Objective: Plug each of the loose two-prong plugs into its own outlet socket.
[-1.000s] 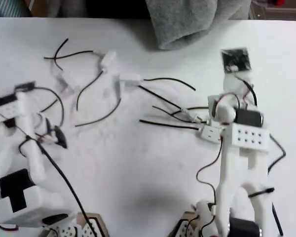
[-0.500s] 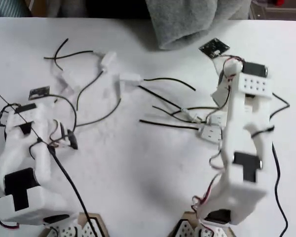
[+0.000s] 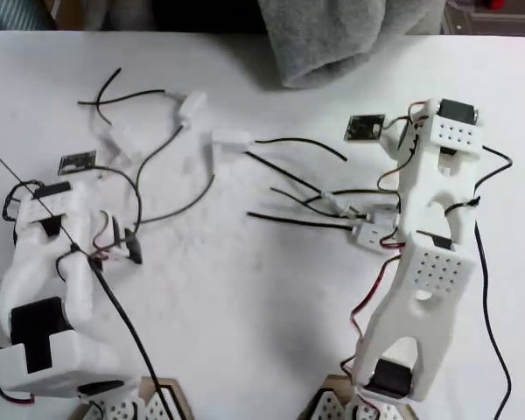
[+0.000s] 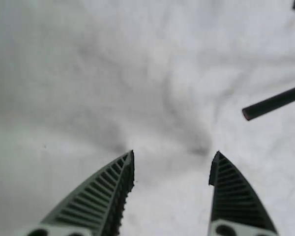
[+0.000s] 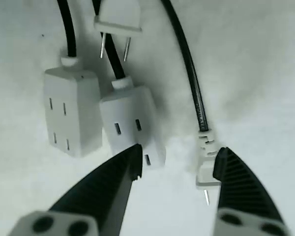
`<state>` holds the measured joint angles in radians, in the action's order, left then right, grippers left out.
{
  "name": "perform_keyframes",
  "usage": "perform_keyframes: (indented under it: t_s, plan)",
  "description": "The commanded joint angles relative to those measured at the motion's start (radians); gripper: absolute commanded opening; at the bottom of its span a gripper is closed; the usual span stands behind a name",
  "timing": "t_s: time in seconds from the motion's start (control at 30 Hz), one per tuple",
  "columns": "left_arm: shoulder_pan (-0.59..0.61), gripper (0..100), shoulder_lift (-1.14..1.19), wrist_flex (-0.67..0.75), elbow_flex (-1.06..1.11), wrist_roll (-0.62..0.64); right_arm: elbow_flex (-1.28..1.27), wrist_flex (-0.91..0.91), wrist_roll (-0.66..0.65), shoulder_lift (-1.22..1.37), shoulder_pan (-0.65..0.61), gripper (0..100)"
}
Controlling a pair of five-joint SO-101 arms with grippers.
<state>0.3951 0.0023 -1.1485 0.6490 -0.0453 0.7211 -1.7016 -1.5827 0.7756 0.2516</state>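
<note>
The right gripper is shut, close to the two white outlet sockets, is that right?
Not quite. The right gripper is open, not shut, its fingers spread apart, close to the two white outlet sockets. The right wrist view shows it.

Two white outlet sockets [image 5: 71,110] are lying side by side on the table's [image 3: 245,332] right half, a loose two-prong plug [image 5: 117,22] just beside them.

The high view looks steeply down over the white counter [image 3: 245,297], the left arm [image 3: 44,271] and right arm [image 3: 424,280] rising from the frame's lower edge. The left wrist view sits close above bare counter, looking past its own gripper [image 4: 174,153]. The right wrist view hangs close over outlet sockets [image 5: 71,110] and plugs [image 5: 117,17], probably the white cluster right of centre in the high view.
</note>
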Motion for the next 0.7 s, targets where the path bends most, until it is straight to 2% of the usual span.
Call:
perform_keyframes:
  t_s: [0.0,0.4,0.67]
  plan:
    - [-0.008,24,-0.051,0.008,0.0,0.008,-0.034,-0.015,-0.075,-0.015,0.024,24.1]
    - [-0.008,24,-0.051,0.008,0.0,0.008,-0.181,-0.012,-0.11,-0.036,0.056,24.0]
    - [-0.008,24,-0.053,0.008,0.0,0.008,-0.433,0.044,-0.157,-0.285,0.054,24.0]
